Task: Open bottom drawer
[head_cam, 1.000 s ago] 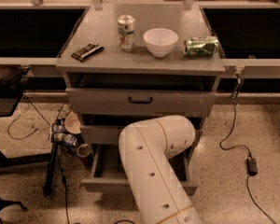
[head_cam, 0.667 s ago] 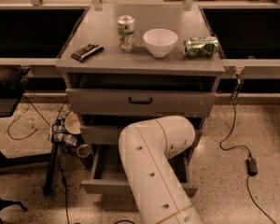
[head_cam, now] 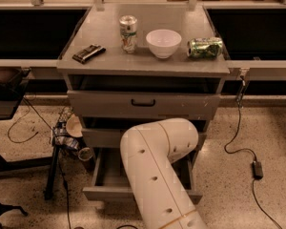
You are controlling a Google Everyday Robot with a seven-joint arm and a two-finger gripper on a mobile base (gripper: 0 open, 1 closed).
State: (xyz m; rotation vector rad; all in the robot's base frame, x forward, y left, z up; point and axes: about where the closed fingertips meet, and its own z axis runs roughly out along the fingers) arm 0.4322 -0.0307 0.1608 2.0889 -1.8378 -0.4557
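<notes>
- Camera view looks down on a grey metal cabinet with a flat, matte top and three drawers stacked under it.
- The bottom drawer stands pulled out toward the camera at floor level. Its plain grey inside shows on the left side, and its low front panel is partly covered.
- A smooth white plastic robot arm, rounded at the elbow and dotted with small round holes, rises from the lower edge and bends over that drawer.
- The gripper is hidden behind the elbow, somewhere in front of the lower drawers, and whether it is wide, narrow or holding anything cannot be told.
- The middle drawer shows as a grey strip left of the elbow.
- The top drawer has a wide front with a small black bar handle.
- On the cabinet top stand an upright drinks can with a white and green label, a glossy white bowl, a green can lying on its side, and a dark flat packet. No writing on them is readable.
- Black cable with a power brick lies on the speckled stone floor.
</notes>
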